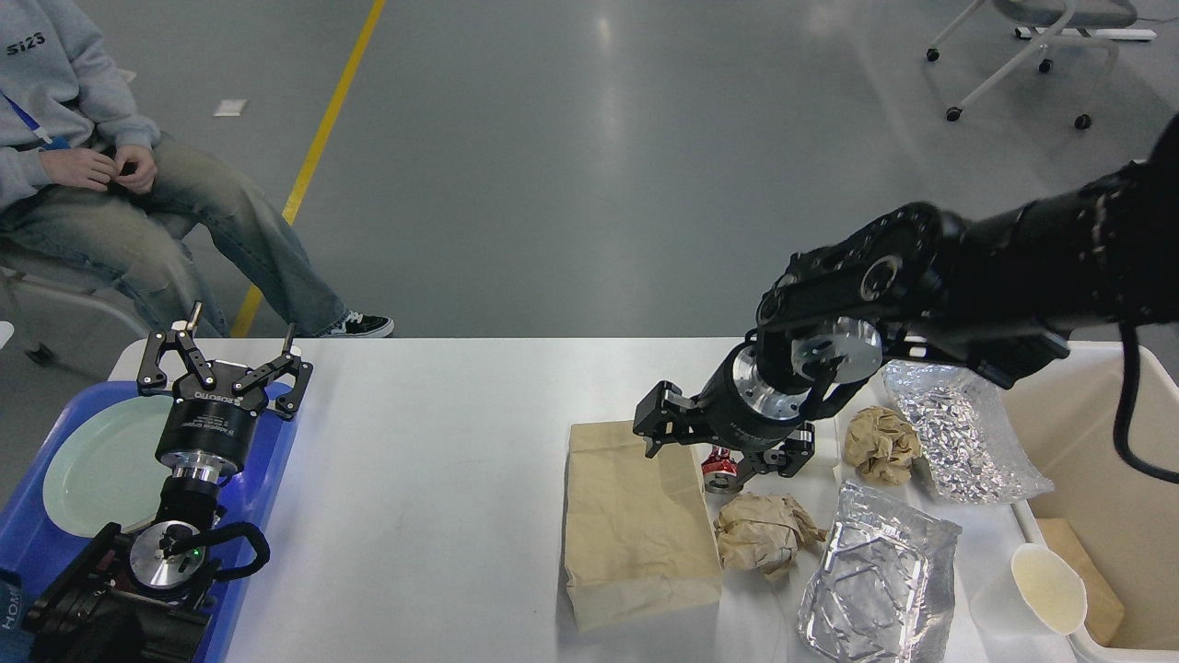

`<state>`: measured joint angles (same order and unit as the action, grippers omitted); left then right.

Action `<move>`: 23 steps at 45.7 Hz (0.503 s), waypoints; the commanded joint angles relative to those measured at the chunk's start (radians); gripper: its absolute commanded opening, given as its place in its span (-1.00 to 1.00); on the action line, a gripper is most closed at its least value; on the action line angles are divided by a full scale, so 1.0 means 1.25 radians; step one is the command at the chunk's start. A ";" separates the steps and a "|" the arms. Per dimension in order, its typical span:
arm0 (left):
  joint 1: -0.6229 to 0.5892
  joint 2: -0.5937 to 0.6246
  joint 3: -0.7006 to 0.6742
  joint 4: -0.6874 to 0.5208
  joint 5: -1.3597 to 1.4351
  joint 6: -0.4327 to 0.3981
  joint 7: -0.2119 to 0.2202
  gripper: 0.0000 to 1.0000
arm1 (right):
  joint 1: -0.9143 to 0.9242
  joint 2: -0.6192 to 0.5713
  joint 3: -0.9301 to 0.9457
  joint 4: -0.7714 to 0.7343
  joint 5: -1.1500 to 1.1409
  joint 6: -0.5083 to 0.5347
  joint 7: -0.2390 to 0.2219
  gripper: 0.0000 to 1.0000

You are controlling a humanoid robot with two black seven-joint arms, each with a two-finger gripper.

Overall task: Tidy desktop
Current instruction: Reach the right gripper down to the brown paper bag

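**Right claw coming down over the crushed red can**

The step in hand is judged to be the pick-up of one piece of rubbish from the white bench (442, 479). The right claw (705, 453) is coming down, still well above the top edge of the flat paper bag (637, 520), its fingers spread, with the crushed red can (718, 468) seen partly between them; whether the can is touched cannot be told. The left claw (224, 370) is held spread and empty above the blue tray (276, 470), which carries one pale green plate (97, 465).

The next move is judged to call for a closing of the fingers on the can, a lift, and a carry to the beige bin (1101, 442) at the bench's right end.

On the bench are counted: one flat paper bag, one red can, two crumpled brown paper balls (764, 534), two foil containers (880, 580), and a white cup, largely hidden behind the right arm. A second white cup rests at the bin's near rim.
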<state>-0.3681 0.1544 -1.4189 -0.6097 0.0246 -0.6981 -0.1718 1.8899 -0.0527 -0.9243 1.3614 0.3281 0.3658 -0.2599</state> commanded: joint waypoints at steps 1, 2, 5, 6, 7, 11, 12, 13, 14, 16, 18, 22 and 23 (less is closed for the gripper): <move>0.000 0.000 0.000 0.001 0.000 0.000 0.000 0.93 | -0.134 0.047 0.026 -0.072 -0.094 -0.118 -0.001 1.00; 0.000 0.000 0.000 -0.001 0.000 0.000 0.000 0.93 | -0.151 0.065 0.028 -0.084 -0.107 -0.137 -0.001 1.00; 0.000 0.000 0.000 -0.001 0.000 0.000 0.000 0.93 | -0.219 0.100 0.030 -0.139 -0.142 -0.173 -0.001 1.00; 0.000 0.000 0.000 0.001 0.000 0.000 0.000 0.93 | -0.235 0.105 0.030 -0.155 -0.150 -0.182 -0.001 1.00; 0.000 0.000 0.000 -0.001 0.000 0.000 0.000 0.93 | -0.249 0.108 0.030 -0.171 -0.157 -0.187 -0.001 1.00; 0.000 0.000 0.000 -0.001 0.000 0.000 0.000 0.93 | -0.293 0.135 0.030 -0.219 -0.185 -0.188 -0.001 1.00; 0.000 0.000 0.000 0.001 0.000 0.000 0.000 0.93 | -0.302 0.142 0.030 -0.226 -0.192 -0.188 -0.001 1.00; 0.000 0.000 0.000 -0.001 0.000 0.000 0.000 0.93 | -0.308 0.146 0.030 -0.230 -0.199 -0.191 -0.001 1.00; 0.000 0.000 0.000 -0.001 0.000 0.000 0.000 0.93 | -0.313 0.150 0.030 -0.234 -0.204 -0.193 -0.001 1.00; 0.000 0.000 0.000 -0.001 0.000 0.000 0.000 0.93 | -0.321 0.151 0.031 -0.242 -0.211 -0.201 -0.001 1.00; 0.000 0.000 0.000 0.001 0.000 0.000 0.000 0.93 | -0.331 0.154 0.030 -0.252 -0.213 -0.215 -0.001 1.00; 0.000 0.000 0.000 -0.001 0.000 0.000 0.000 0.93 | -0.344 0.162 0.026 -0.260 -0.216 -0.251 -0.001 1.00; 0.000 0.000 0.000 -0.001 0.000 0.000 0.000 0.93 | -0.345 0.164 0.025 -0.260 -0.216 -0.256 -0.001 1.00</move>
<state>-0.3681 0.1551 -1.4189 -0.6104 0.0245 -0.6980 -0.1718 1.4756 0.1411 -0.8866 1.0478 0.0635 0.0905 -0.2608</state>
